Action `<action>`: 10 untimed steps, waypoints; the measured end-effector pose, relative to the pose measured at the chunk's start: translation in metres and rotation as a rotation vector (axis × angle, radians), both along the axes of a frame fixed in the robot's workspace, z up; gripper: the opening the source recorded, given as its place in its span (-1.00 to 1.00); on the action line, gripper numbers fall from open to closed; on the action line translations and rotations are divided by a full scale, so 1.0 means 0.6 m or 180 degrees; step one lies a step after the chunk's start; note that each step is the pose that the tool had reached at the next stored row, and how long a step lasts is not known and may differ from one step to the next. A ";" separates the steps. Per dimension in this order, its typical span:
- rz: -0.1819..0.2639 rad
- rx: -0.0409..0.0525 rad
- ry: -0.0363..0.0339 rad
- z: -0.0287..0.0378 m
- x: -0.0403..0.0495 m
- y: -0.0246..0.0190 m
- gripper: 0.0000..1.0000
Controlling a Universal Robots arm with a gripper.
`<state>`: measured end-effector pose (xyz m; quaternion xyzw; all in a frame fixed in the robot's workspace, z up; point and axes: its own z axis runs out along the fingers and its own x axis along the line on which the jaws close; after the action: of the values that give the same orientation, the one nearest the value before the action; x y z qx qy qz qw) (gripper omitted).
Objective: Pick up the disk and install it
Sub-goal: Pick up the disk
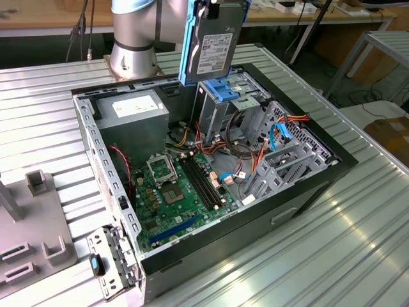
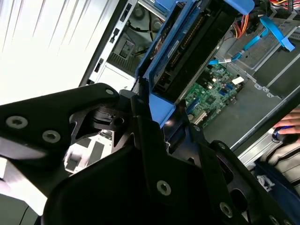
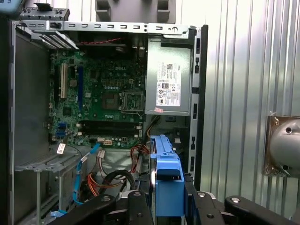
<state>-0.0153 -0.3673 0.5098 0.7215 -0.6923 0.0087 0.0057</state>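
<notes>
Above the open computer case (image 1: pixel 87 137), the gripper (image 3: pixel 168 201) is clenched on the disk (image 1: pixel 214 45), holding it upright over the drive bay (image 1: pixel 214 112); any tilt in that grip could, I judge, jam it against the bay's rim or snag the orange cables (image 1: pixel 261 152).

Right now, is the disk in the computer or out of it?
Out. The gripper holds the disk upright in the air, above the open computer case and not yet in any bay.
</notes>
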 end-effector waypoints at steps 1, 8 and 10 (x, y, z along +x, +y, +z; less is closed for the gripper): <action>0.0000 0.0000 0.0000 0.000 0.000 0.0000 -0.27; 0.0000 0.0000 0.0000 0.000 0.038 0.0000 -0.27; 0.0000 0.0000 0.0000 0.000 0.055 0.0000 -0.27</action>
<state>0.0174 -0.3673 0.5098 0.7215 -0.6923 0.0087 0.0056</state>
